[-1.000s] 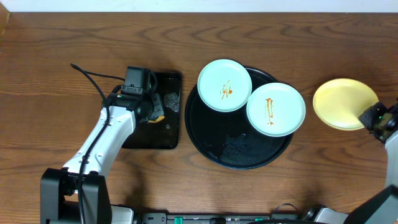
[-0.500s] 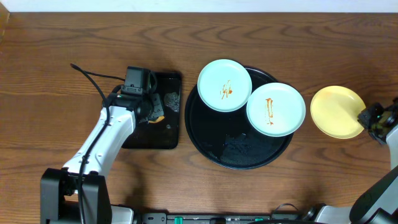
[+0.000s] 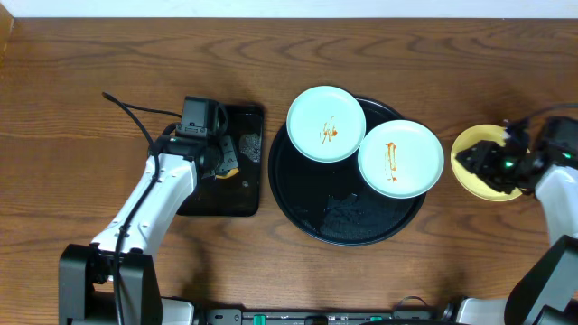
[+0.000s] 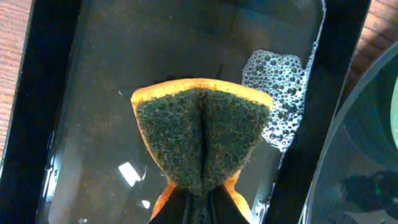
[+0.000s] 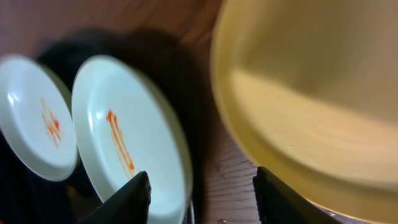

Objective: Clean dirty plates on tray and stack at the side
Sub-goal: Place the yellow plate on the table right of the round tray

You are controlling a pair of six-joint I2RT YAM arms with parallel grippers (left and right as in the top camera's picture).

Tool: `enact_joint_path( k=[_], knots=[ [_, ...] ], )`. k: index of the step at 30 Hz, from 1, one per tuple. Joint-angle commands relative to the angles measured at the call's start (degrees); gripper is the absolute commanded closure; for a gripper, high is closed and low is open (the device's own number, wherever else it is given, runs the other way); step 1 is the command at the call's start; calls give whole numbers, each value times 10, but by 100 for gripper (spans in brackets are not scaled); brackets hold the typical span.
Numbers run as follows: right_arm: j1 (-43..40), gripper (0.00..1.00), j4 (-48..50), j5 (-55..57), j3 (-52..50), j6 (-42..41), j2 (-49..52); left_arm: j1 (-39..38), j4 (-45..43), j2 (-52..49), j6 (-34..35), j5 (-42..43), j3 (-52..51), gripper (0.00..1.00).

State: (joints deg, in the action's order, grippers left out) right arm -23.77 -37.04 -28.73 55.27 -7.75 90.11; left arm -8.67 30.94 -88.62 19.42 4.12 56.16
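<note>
Wooden tabletop, seen from above. We mark the round black tray bearing two smeared plates, the rear mint-blue plate and the right mint-blue plate. The yellow plate lies off the tray, beneath the right hand, its fingers apart. The left hand is clamped on the sponge in the rectangular tray.

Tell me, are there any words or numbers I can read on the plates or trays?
None can be read: the mint plates, yellow plate, round tray, sponge and small tray carry no words, numbers or signs.
Gear at the overhead view's bottom edge is too small to tell.
</note>
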Motion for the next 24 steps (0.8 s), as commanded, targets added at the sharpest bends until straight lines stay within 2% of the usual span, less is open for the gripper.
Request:
enact_joint_path(
  k=[1, 5, 19, 21, 24],
  knots=[
    [47, 49, 7, 48, -18, 29, 3, 2, 1, -1, -8, -2, -4, 92],
    [92, 60, 24, 99, -26, 25, 3, 2, 1, -1, -8, -2, -4, 92],
    [165, 66, 43, 171, -26, -16, 40, 2, 3, -1, -8, 0, -4, 92],
    [167, 69, 47, 171, -26, -16, 50, 2, 3, -1, -8, 0, -4, 92],
    [167, 83, 45, 166, -26, -19, 59, 2, 3, -1, -8, 0, -4, 92]
  ],
)
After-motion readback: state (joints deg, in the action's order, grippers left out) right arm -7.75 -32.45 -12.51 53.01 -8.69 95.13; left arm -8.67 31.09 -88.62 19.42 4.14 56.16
